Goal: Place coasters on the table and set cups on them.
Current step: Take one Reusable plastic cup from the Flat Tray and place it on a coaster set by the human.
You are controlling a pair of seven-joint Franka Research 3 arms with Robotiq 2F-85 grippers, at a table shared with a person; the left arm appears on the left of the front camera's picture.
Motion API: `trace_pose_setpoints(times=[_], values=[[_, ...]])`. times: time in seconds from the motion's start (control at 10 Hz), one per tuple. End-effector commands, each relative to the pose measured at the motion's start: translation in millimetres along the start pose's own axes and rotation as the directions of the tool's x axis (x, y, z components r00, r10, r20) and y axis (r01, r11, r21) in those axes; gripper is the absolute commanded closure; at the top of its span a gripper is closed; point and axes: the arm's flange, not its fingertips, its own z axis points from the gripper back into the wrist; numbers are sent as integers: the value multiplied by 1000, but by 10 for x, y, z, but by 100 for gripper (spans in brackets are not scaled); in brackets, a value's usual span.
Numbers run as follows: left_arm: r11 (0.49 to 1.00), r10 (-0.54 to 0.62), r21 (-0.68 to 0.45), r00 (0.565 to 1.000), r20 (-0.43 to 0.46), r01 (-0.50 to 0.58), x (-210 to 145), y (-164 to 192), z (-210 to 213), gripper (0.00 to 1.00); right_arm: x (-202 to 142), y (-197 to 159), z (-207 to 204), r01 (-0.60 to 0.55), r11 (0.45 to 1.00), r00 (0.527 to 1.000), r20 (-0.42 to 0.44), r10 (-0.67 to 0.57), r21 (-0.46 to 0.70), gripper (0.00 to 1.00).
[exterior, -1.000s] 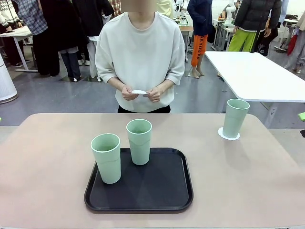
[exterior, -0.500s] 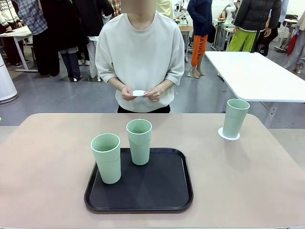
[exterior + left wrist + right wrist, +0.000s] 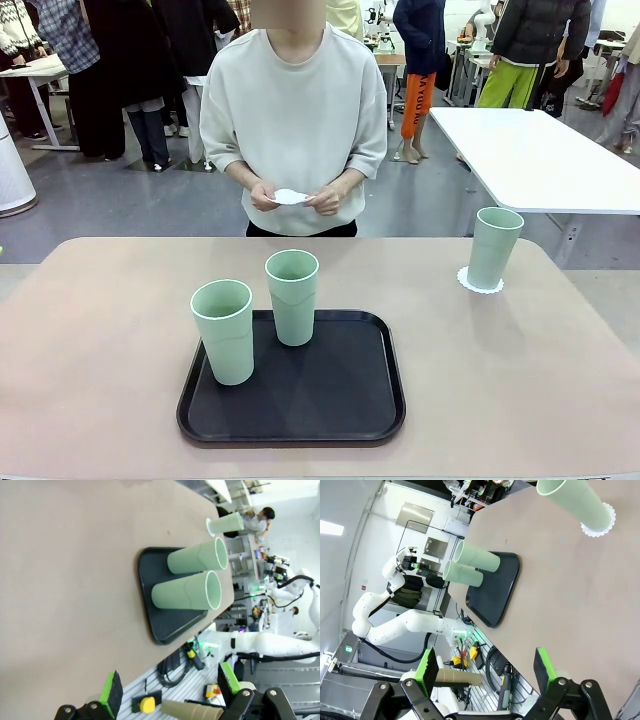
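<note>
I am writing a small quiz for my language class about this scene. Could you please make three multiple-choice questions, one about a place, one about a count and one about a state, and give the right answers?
1. Where is the cup that stands on a coaster?
A) in the person's hands
B) on the table, far right
C) on the floor

2. How many cups stand on the black tray?
A) one
B) two
C) three

3. The right gripper is:
A) open and empty
B) shut on a cup
C) shut on a coaster

Answers:
1 B: the front view shows it near the table's far right corner.
2 B: one and another stand on it.
3 A: its fingers stand wide apart with nothing between them.
</note>
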Motion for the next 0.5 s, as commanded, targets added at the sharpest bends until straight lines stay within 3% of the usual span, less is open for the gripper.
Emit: trace_pose_setpoints(times=[0.0,0.4], values=[[1000,-6,-15,1000,5,6,-5,-2,13,0,-3,42,-20,10,1000,1000,11,-10,-3,0],[1000,-6,-15,1000,5,6,-5,-2,13,0,-3,42,-20,10,1000,1000,11,-10,-3,0]])
